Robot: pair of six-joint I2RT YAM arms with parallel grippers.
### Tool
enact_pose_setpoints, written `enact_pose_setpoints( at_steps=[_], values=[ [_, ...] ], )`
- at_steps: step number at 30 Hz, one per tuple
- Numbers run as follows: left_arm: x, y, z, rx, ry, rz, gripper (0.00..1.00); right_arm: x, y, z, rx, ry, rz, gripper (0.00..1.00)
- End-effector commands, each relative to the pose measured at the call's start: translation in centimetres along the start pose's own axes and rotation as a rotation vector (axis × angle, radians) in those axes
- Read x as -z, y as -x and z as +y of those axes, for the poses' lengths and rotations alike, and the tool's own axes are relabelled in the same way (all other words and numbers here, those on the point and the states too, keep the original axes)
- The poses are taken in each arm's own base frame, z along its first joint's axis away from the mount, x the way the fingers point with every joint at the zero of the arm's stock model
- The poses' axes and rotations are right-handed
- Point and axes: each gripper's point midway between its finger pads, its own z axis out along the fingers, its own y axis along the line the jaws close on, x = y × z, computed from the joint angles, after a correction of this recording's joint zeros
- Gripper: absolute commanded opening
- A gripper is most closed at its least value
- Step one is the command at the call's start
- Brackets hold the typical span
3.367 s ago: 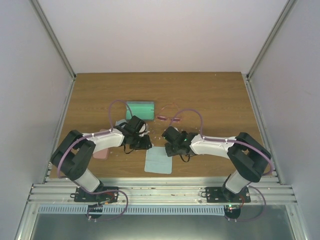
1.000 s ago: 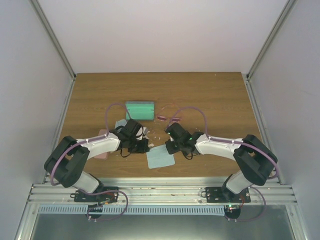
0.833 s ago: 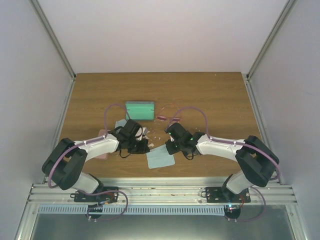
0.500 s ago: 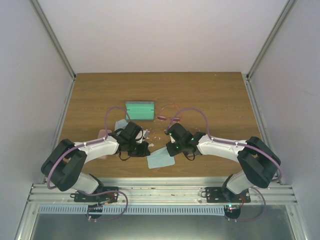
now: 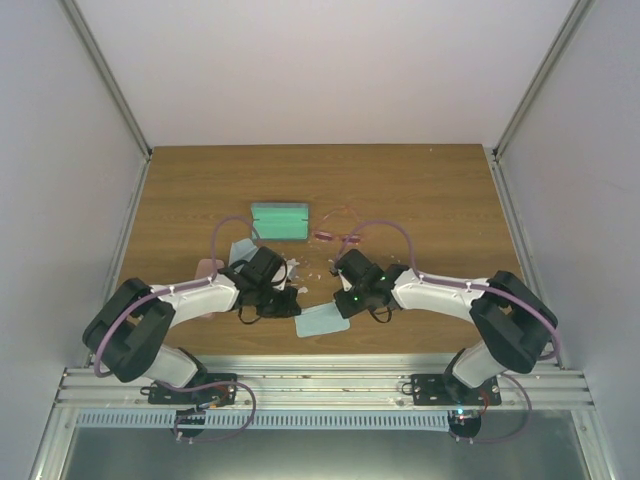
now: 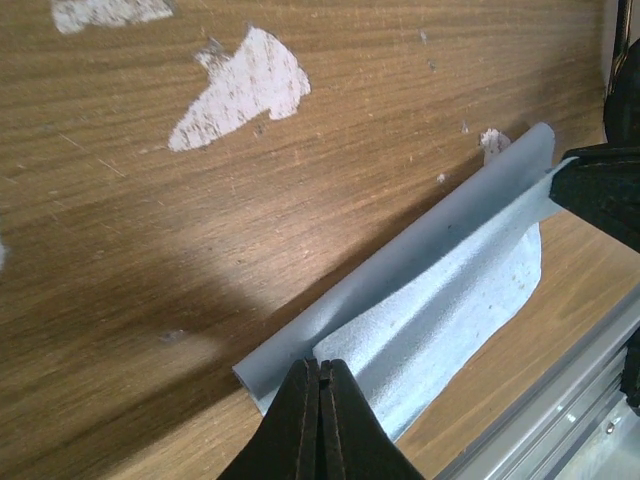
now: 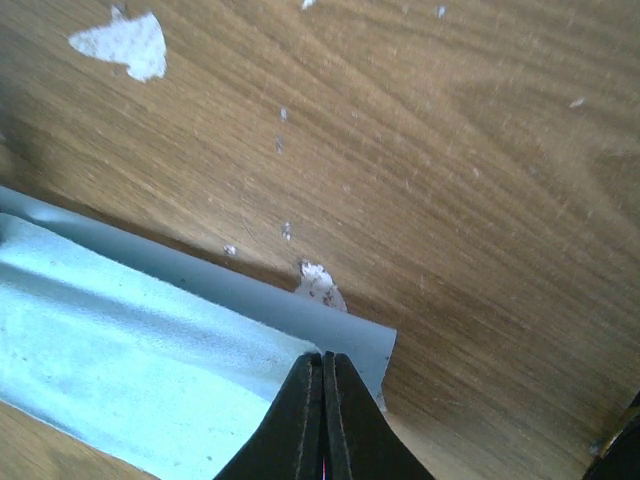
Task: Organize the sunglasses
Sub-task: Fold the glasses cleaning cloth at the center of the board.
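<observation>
The pink-framed sunglasses [image 5: 338,233] lie on the table beyond both arms. I cannot make out the dark pair; the left arm covers that area. A light blue cloth [image 5: 321,322] lies between the grippers with its far edge folded over onto itself. My left gripper [image 5: 293,305] is shut on the cloth's left corner [image 6: 300,365]. My right gripper [image 5: 343,303] is shut on its right corner [image 7: 345,345]. In both wrist views the lifted layer of cloth [image 6: 440,300] [image 7: 120,330] curls over the layer below.
An open green case [image 5: 279,218] stands at the back centre. A second light blue cloth [image 5: 241,247] lies near it, and a pink case [image 5: 206,283] shows under the left arm. White chips mark the wood [image 6: 240,85]. The table's metal front rail [image 5: 320,385] is close by.
Both grippers have moved toward the front edge with the cloth's corners pinched. The flat square cloth is now folded over into a narrower strip.
</observation>
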Motion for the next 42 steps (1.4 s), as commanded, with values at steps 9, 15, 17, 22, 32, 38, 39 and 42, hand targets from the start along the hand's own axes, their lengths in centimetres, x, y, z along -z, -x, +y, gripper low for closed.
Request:
enact_pose_setpoints(
  at_steps=[9,15,17,22,32,38,39,42],
  values=[
    [-0.5,-0.5,0.0,-0.013,0.016,0.005,0.00,0.0,-1.4,0.0,0.007,0.016,0.063,0.01],
    [-0.4,-0.5,0.2,-0.012,0.032,0.001,0.00,0.1,-1.7,0.3,0.005,0.038,0.070,0.01],
    [-0.4,-0.6,0.2,-0.011,0.027,0.004,0.00,0.1,-1.7,0.2,0.004,0.035,0.071,0.01],
    [-0.7,-0.8,-0.2,-0.019,0.001,0.018,0.00,-0.1,-2.2,0.3,0.010,0.043,0.084,0.06],
    [0.0,-2.3,-3.2,-0.070,-0.169,0.058,0.27,1.2,-3.3,2.6,0.036,0.192,0.100,0.31],
    [0.3,-3.3,-2.9,-0.061,-0.176,0.072,0.30,2.4,-4.2,2.5,0.015,0.200,0.101,0.35],
    [0.4,-3.4,-2.8,-0.057,-0.174,0.074,0.30,2.6,-4.3,2.3,0.009,0.191,0.097,0.35],
    [0.6,-3.6,-2.7,-0.052,-0.173,0.070,0.31,3.1,-3.8,1.9,-0.001,0.164,0.063,0.36]
  ],
)
